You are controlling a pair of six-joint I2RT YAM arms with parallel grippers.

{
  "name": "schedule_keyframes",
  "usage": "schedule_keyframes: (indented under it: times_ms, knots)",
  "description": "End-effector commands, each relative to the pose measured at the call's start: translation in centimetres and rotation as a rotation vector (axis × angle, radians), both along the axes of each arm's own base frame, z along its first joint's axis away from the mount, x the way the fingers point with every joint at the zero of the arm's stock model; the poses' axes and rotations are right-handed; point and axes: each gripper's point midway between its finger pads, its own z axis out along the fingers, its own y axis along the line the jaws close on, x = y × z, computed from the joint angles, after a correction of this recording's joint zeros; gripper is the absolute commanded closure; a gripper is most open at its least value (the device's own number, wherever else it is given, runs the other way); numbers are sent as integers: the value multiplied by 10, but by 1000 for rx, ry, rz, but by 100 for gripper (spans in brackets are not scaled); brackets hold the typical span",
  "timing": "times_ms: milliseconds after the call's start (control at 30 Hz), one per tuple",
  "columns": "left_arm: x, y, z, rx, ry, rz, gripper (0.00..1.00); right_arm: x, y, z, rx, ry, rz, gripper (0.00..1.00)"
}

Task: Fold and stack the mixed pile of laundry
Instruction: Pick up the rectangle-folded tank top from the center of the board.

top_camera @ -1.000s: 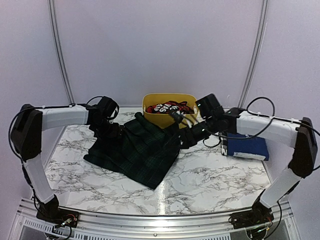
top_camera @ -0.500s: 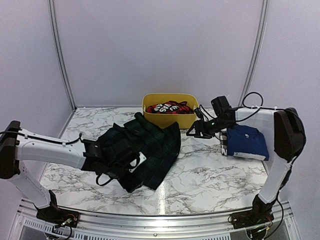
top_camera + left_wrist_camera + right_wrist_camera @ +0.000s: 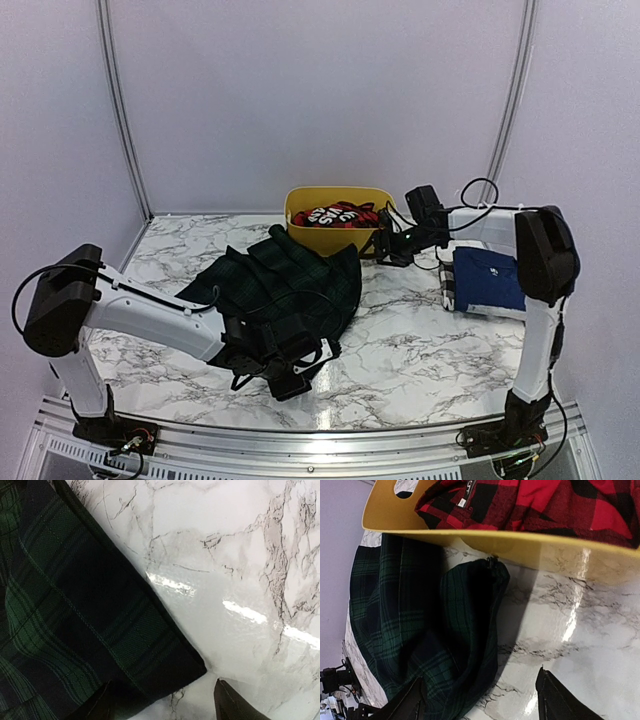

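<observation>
The dark green-navy tartan garment [image 3: 285, 285] lies spread on the marble table in front of the tub. My left gripper [image 3: 300, 368] is low at the garment's near corner. In the left wrist view the gripper [image 3: 162, 706] is open, one finger over the tartan garment [image 3: 75, 615] and the other over bare marble. My right gripper [image 3: 386, 247] hovers open beside the garment's far right edge [image 3: 470, 630], holding nothing. The red-and-black checked garment [image 3: 338, 214] sits inside the tub. A plain navy blue garment [image 3: 486, 280] lies folded at the right.
The yellow plastic tub [image 3: 335, 238] stands at the back centre, and its rim [image 3: 520, 539] is just ahead of my right gripper [image 3: 480, 696]. Bare marble [image 3: 430, 340] shows between the tartan garment and the navy one. White walls close in the back and both sides.
My left arm has swung from the tartan garment's far left side round to its near corner, its jaws narrowing a little. My right arm has drawn back towards the tub, off the cloth.
</observation>
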Motion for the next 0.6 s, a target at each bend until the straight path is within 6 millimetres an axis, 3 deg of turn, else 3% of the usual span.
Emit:
schedule_keyframes:
  times_ms: [0, 200, 300, 367, 433, 533, 567]
  knots:
    - [15, -8, 0, 25, -101, -35, 34, 17, 19, 0, 1, -16, -7, 28]
    - [24, -13, 5, 16, -132, -14, 65, 25, 36, -21, -47, 0, -3, 28]
    - [26, -15, 14, -16, -129, 4, 80, 34, 39, -29, -53, 10, -19, 35]
    - [26, -15, 20, -34, -127, 12, 91, 39, 41, -30, -56, 9, -22, 47]
    - [26, -15, 30, -60, -131, 23, 100, 42, 45, -24, -40, 4, -18, 68]
    - [31, -13, 60, -130, -158, 63, 100, 41, 56, 16, 25, -49, 0, 100]
    - [33, -11, 73, -158, -169, 85, 100, 41, 61, 37, 48, -84, 1, 100]
